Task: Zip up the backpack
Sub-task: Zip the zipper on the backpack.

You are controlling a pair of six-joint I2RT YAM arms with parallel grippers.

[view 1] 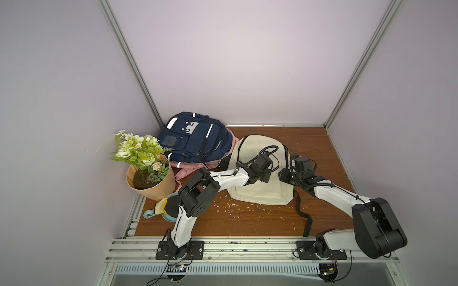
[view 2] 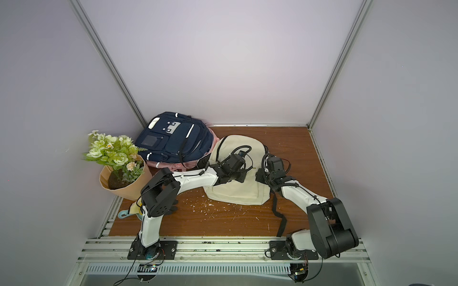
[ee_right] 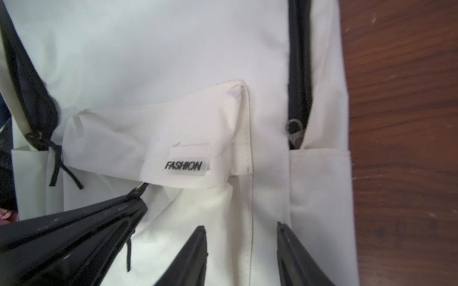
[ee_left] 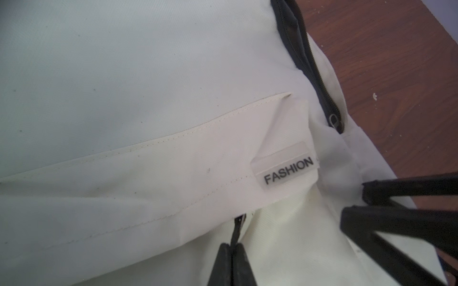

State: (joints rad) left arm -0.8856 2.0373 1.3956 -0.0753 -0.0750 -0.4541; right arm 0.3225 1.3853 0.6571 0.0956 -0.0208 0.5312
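the left arm is bending at a raised elbow and stretching its forearm over the cream backpack (view 1: 260, 190), which is lying flat on the wooden table (view 1: 247, 222). the left gripper (ee_left: 231, 262) is pressing its jaws together on the black zipper pull (ee_left: 238, 226) of the front pocket. the right arm is reaching in beside it, wrist tipping down. the right gripper (ee_right: 241, 247) is holding its jaws spread over bag fabric, with the fashion label (ee_right: 188, 163) just ahead of the tips and the main zipper (ee_right: 298, 86) beyond the outer finger.

My left arm (view 1: 223, 180) and right arm (view 1: 334, 195) meet over the cream backpack (view 1: 260, 195), seemingly touching it, on the table (view 1: 247, 222).
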